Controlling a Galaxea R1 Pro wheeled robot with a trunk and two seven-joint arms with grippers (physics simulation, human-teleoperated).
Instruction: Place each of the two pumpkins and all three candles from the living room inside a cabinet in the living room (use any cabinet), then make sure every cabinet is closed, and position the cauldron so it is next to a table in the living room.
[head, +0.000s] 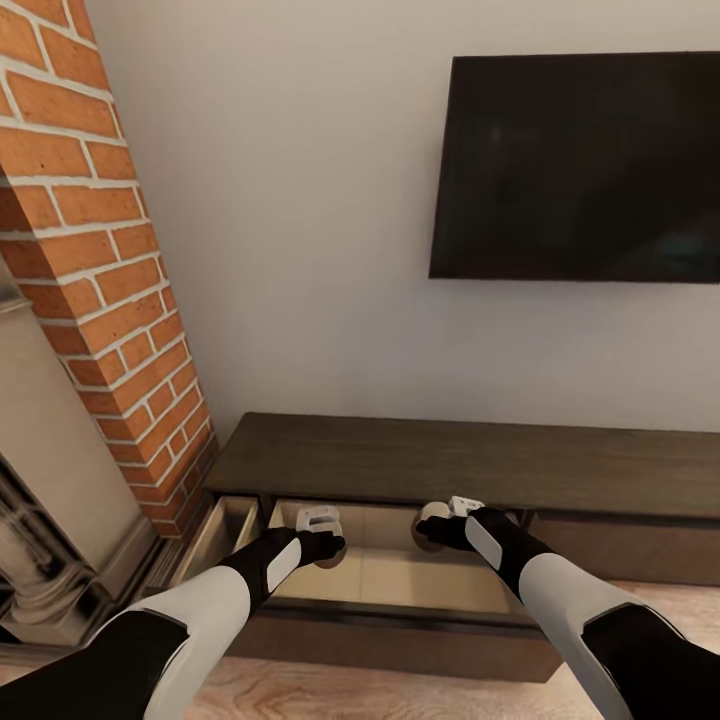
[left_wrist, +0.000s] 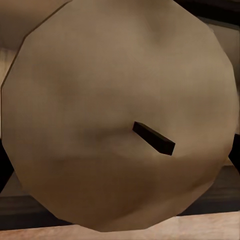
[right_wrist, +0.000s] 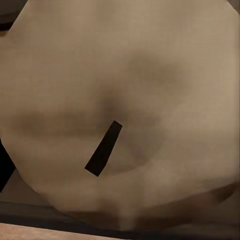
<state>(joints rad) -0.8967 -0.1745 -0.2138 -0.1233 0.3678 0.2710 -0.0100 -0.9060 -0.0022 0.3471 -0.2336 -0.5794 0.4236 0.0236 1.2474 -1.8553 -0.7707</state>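
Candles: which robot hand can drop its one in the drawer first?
Probably either: the left gripper and right gripper each carry a candle over the open drawer of the cabinet.

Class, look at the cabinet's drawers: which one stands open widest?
The wide drawer under both claws, pulled far out; the narrow one beside the brick is partly open, the right front shut.

Right up against the lens sits the flat round end of a grey-tan candle (right_wrist: 125, 100), a faceted disc with soft darker smudges across its middle. A short black wick (right_wrist: 103, 148) lies slanted just below its centre, a thin dark bar against the pale wax. Past the candle's rim there is a dark brown wooden edge (right_wrist: 30, 212) and a sliver of light wood (right_wrist: 30, 232) beyond it, with a black gap beside the rim.
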